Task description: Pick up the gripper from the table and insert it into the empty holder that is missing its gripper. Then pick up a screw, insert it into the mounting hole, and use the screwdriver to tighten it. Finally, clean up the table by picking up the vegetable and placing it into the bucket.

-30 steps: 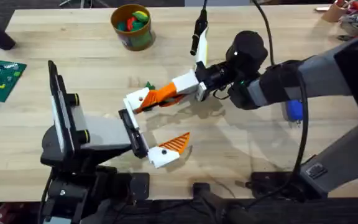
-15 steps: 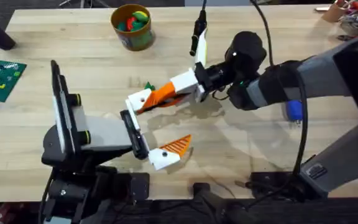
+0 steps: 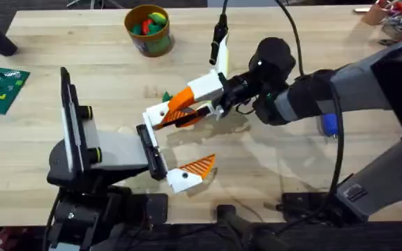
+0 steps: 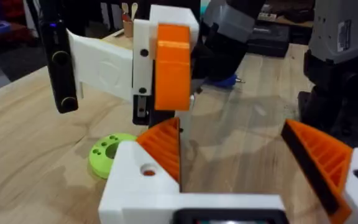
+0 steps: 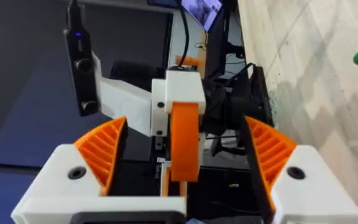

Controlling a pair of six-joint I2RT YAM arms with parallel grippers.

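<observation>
Your right hand (image 3: 176,111) is reaching in from the right over the middle of the worktop (image 3: 271,174) with its fingers released. In the right wrist view the two orange ribbed pads (image 5: 101,152) stand apart, with a dark gap on either side of what lies between them. That is the far prong of your left hand (image 3: 180,143): the white holder (image 5: 182,93), seen end-on, with the orange gripper (image 5: 185,149) seated against it. Whether the gripper is fully home in the holder cannot be told. Your left hand is also released, and spread wide. Its near prong carries its own orange ribbed piece (image 3: 199,165) just above the worktop, well apart from the far one. The blue screwdriver (image 3: 330,124) lies on the worktop, partly hidden behind your right arm. A small green vegetable (image 3: 166,95) lies on the worktop just beyond the two hands. The bucket (image 3: 147,43) stands upright near the far edge with red and green items inside. A lime-green ring (image 4: 107,152) lies flat on the worktop beside your left hand. A green board (image 3: 2,87) sits at the left edge.
</observation>
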